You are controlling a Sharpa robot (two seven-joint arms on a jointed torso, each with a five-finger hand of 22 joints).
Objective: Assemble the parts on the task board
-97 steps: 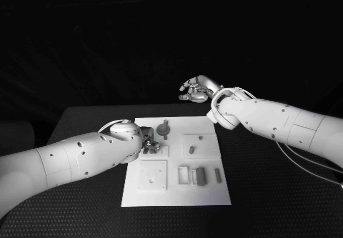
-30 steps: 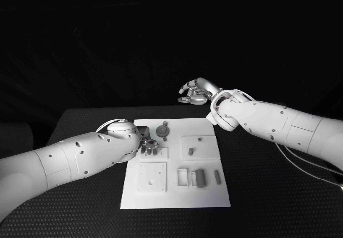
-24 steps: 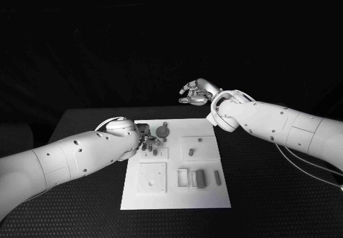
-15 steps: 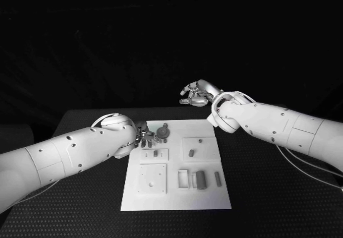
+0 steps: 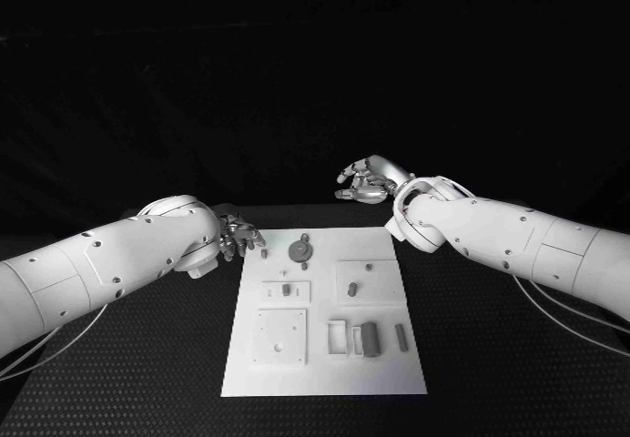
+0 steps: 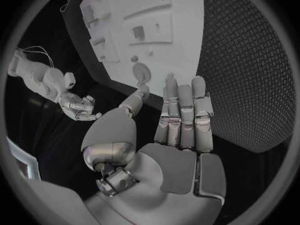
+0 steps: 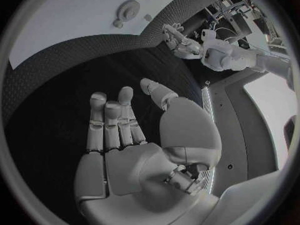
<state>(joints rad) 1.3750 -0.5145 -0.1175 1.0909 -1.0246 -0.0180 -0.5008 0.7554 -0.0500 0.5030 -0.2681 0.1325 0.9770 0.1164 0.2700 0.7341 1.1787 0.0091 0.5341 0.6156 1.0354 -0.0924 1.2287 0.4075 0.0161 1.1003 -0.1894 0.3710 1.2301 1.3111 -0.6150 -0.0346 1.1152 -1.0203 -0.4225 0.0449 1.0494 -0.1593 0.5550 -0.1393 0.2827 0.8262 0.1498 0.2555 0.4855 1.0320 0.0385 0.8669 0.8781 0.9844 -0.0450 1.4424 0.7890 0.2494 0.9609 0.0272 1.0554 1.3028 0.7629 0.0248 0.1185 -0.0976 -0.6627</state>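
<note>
Left hand withdrawn off the task board to its far-left corner, fingers partly curled, empty, right hand loosely spread beyond it

Head camera looks down; both wrist cameras share the task board.

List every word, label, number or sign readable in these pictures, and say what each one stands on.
None can be read.
Task board: plain white, with raised plates and small grey parts but no lettering to be made out.
Left hand and right hand: bare silver, no markings visible.
Table: black textured surface, no signs.
</note>
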